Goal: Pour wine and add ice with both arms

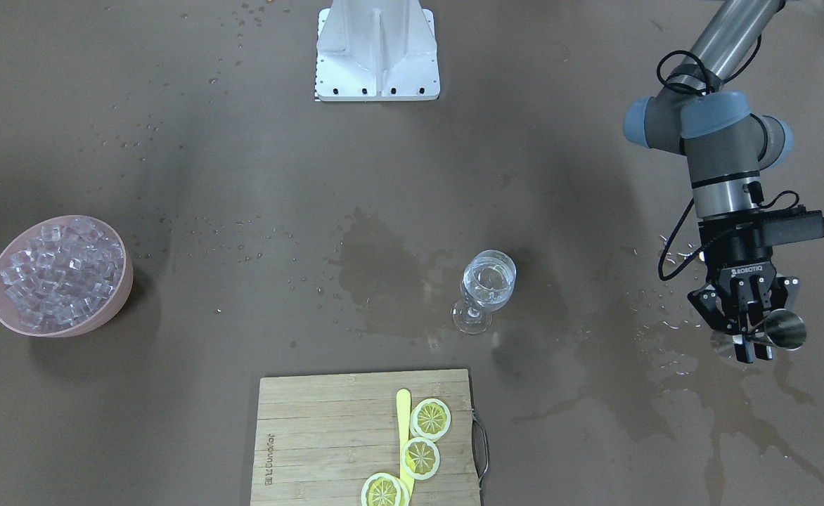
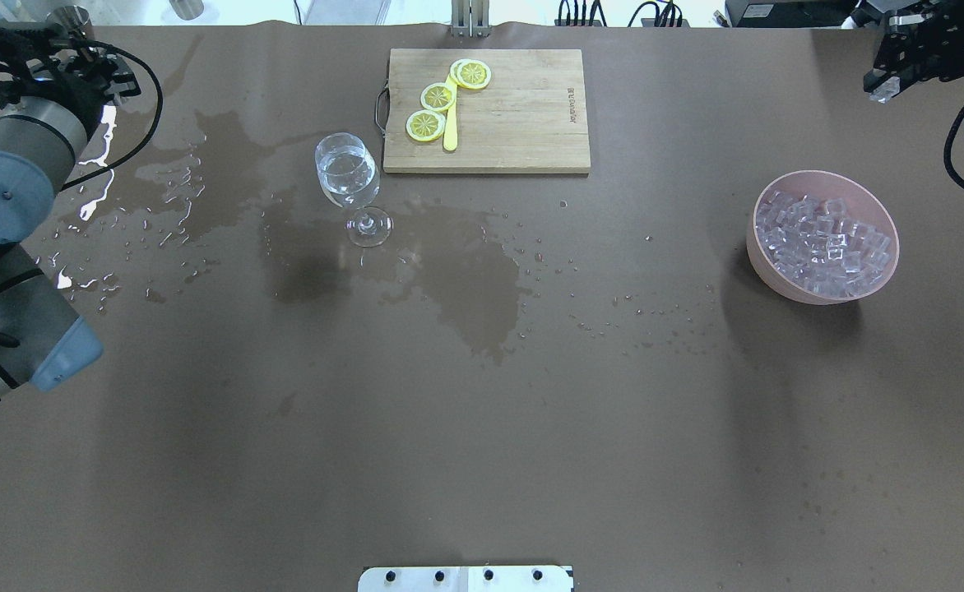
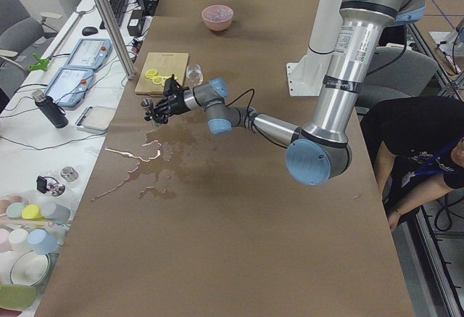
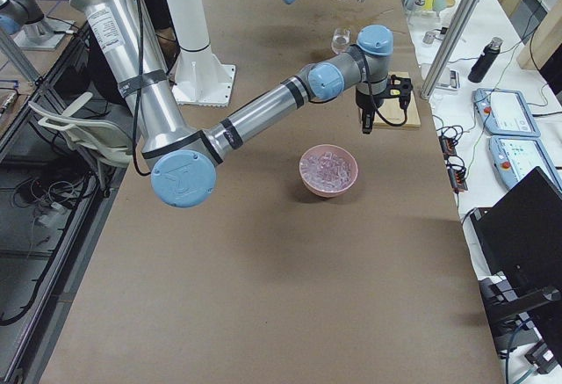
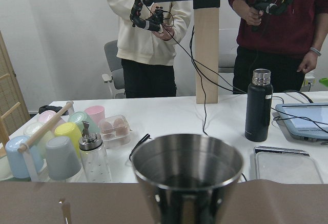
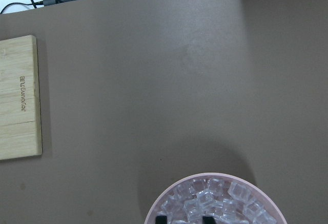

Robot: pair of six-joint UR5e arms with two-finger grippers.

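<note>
My left gripper (image 1: 753,346) is shut on a small steel jigger (image 1: 784,329) and holds it upright near the table's far edge, well to the side of the wine glass (image 1: 488,281). The jigger shows at the bottom of the left wrist view (image 5: 187,178); its inside is dark and I cannot see liquid in it. The glass (image 2: 348,173) stands upright with clear wine in its bowl. My right gripper (image 2: 889,70) hangs high above the pink bowl (image 2: 766,247) of ice (image 2: 823,238). Its fingertips (image 6: 162,218) stand narrowly apart, seemingly on one ice cube.
A wooden cutting board (image 2: 523,115) with lemon slices (image 2: 438,96) and a yellow stick lies beyond the glass. Spilled liquid (image 1: 735,400) wets the table under the left gripper and around the glass. The white mounting post (image 1: 377,49) stands at the robot's side.
</note>
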